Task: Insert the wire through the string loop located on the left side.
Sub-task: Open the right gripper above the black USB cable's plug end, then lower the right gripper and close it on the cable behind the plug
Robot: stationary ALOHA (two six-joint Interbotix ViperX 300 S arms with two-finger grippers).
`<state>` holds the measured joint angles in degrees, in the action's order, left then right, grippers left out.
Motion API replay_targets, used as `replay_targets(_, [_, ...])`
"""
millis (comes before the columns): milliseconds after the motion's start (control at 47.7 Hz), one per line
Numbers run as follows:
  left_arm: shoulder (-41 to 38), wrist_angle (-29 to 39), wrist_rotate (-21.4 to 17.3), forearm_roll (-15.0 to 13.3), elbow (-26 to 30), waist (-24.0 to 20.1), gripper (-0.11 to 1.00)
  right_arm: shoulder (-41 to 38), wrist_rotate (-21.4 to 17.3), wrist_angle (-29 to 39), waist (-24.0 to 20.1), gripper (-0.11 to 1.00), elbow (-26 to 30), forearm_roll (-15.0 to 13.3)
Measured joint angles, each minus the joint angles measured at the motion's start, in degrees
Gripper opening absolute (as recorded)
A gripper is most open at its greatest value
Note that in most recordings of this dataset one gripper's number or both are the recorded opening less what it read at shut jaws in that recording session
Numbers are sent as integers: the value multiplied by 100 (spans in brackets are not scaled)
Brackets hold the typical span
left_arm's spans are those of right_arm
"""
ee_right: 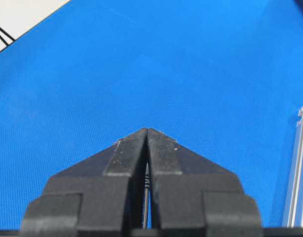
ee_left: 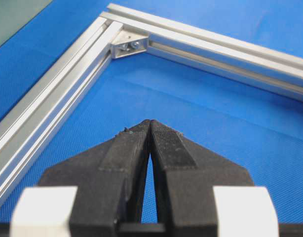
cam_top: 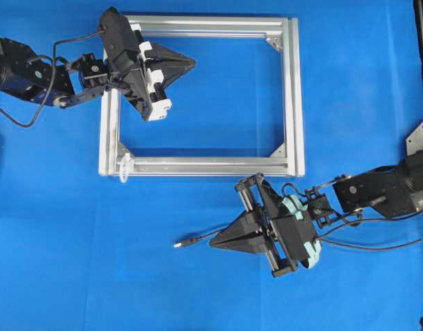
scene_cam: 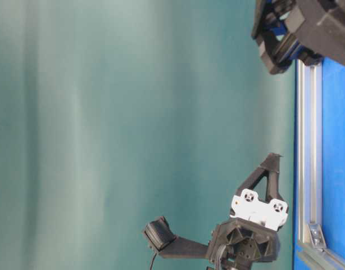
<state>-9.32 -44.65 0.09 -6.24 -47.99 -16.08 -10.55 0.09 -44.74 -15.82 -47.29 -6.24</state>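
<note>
The wire [cam_top: 187,242] lies on the blue mat at the lower middle, its small plug pointing left. My right gripper [cam_top: 213,242] is shut, with its tips just right of the plug. In the right wrist view its tips [ee_right: 147,130] meet, and a ribbed bit of the wire [ee_right: 147,183] shows through the slit behind them. I cannot tell any grip on it. The string loop [cam_top: 124,165], small and white, hangs at the lower-left corner of the silver frame [cam_top: 289,96]. My left gripper [cam_top: 193,63] [ee_left: 150,122] is shut and empty over the frame's upper left, pointing right.
The frame's far corner bracket [ee_left: 129,46] lies ahead of the left gripper. Black arm cables [cam_top: 377,243] trail to the right behind the right wrist. A metal bracket [cam_top: 419,134] sits at the right edge. The table-level view shows the frame rail [scene_cam: 310,140].
</note>
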Motion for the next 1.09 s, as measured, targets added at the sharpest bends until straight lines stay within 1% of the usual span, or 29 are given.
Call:
replay_targets(147, [62, 70, -26, 114, 0, 62, 0, 167, -79, 123, -9, -2, -9, 0])
replay_targets(335, [62, 70, -26, 123, 0, 79, 0, 193, -255, 264, -9, -2, -9, 62])
replay_targets(608, [62, 70, -26, 123, 0, 79, 0, 193, -352, 369, 0, -1, -9, 105])
replay_targets(671, [62, 70, -26, 123, 9, 79, 0, 193, -360, 396, 9, 6, -9, 141])
replay_targets(734, [62, 70, -26, 123, 0, 79, 0, 193, -360, 439, 18, 18, -9, 220])
replay_targets(796, [62, 70, -26, 123, 0, 79, 0, 193, -360, 483, 18, 34, -9, 299])
replay_targets(901, [62, 70, -26, 132, 9, 79, 0, 193, -360, 554, 18, 68, -9, 431])
replay_targets(985, [62, 70, -26, 123, 0, 79, 0, 193, -360, 589, 26, 89, -9, 475])
replay_targets(1006, [62, 70, -26, 123, 0, 79, 0, 202, -360, 598, 18, 92, -9, 483])
replay_targets(1027, [62, 70, -26, 123, 0, 79, 0, 193, -360, 598, 18, 93, -9, 492])
replay_targets(1090, [62, 70, -26, 123, 0, 79, 0, 193, -360, 598, 18, 89, -9, 545])
